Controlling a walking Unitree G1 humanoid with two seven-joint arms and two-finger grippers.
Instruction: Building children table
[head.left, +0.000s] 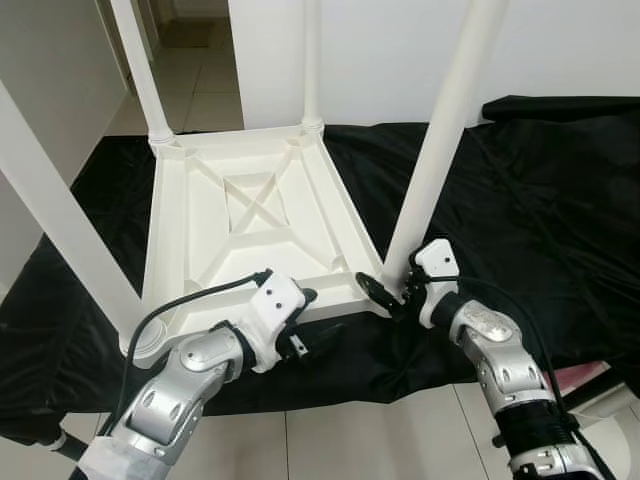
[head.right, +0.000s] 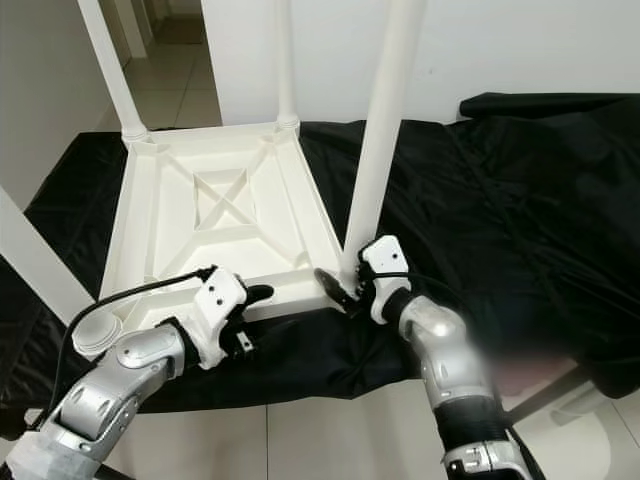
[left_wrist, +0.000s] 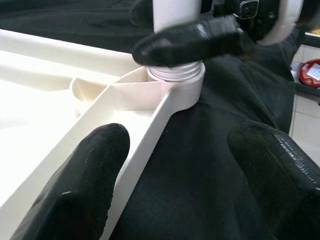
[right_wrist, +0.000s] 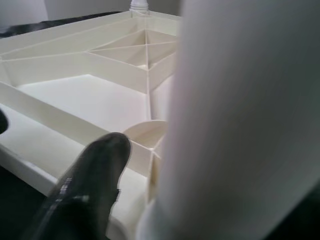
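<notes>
Evidently the upturned children's table (head.left: 250, 225) lies centre-frame on a black sheet (head.left: 520, 200). Right hand (head.left: 392, 288) is open around the near-right leg (head.left: 440, 150) at its socket; left hand (head.left: 312, 318) is open, straddling the rim. Light, rigid, smooth plastic: grip low.

White plastic children's table (head.left: 250, 215) upside down on black cloth (head.left: 520, 200), four legs (ribbed underside showing) pointing upward.
</notes>
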